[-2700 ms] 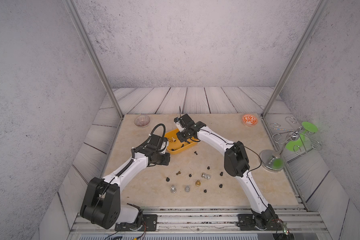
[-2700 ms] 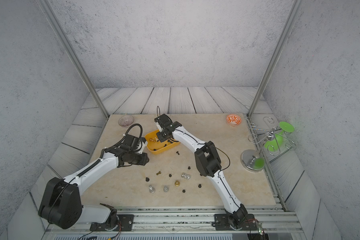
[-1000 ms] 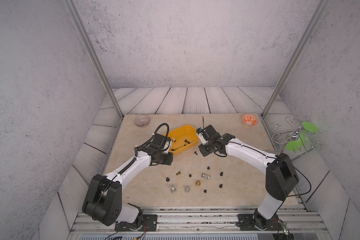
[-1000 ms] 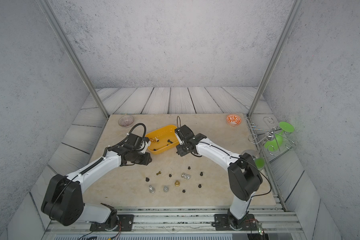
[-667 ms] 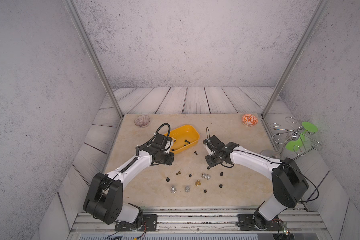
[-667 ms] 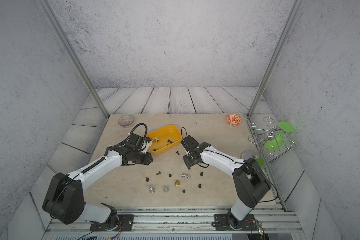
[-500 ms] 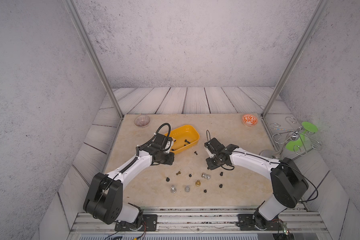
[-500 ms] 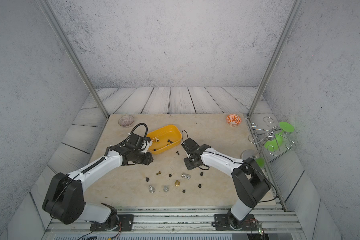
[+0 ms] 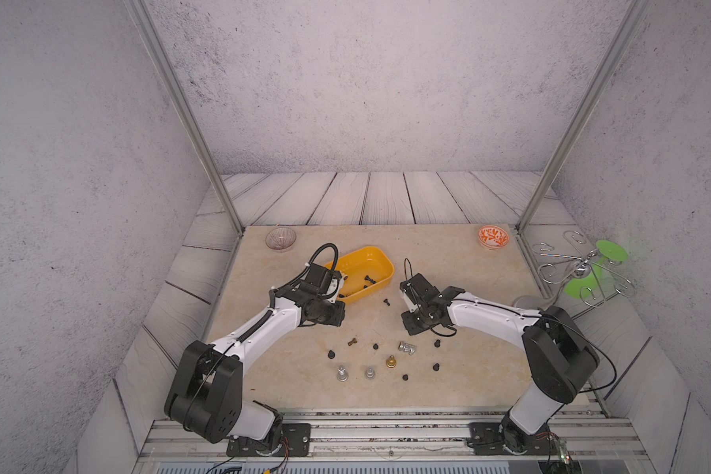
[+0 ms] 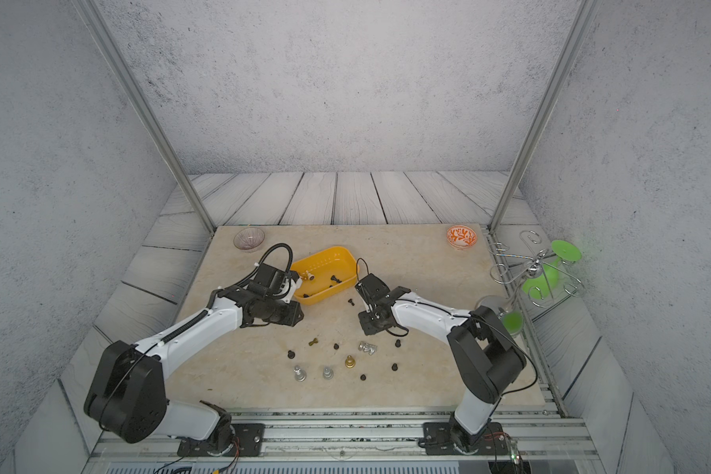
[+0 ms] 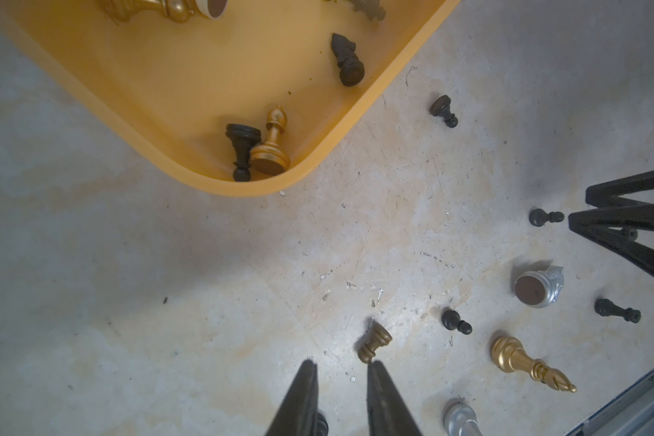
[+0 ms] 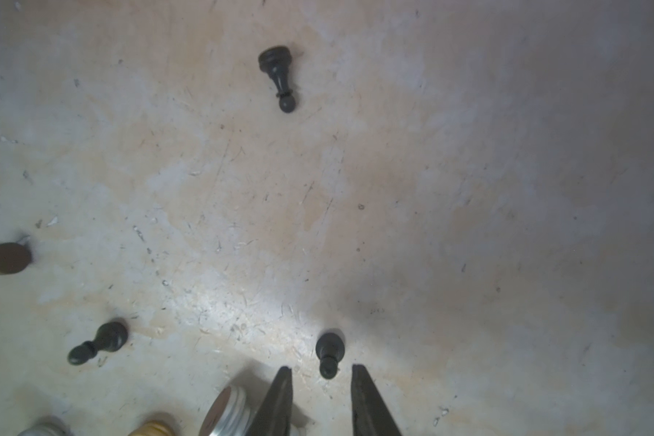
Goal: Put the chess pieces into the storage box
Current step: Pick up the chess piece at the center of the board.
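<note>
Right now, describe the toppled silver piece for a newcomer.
From the yellow storage box, look toward the table's near edge at the scattered chess pieces. The silver piece sits beside the upright gold piece; unlike the two standing silver ones, it lies sideways.

Yellow storage box (image 9: 371,260), chess pieces (image 9: 391,362) scattered nearby

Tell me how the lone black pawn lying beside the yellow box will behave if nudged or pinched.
The black pawn lies on its side, round base and ball head, so a nudge would probably roll it in an arc. Tiny next to the right claw, it is likely very light. Its smooth tapering stem may slip from a pinch.
</note>
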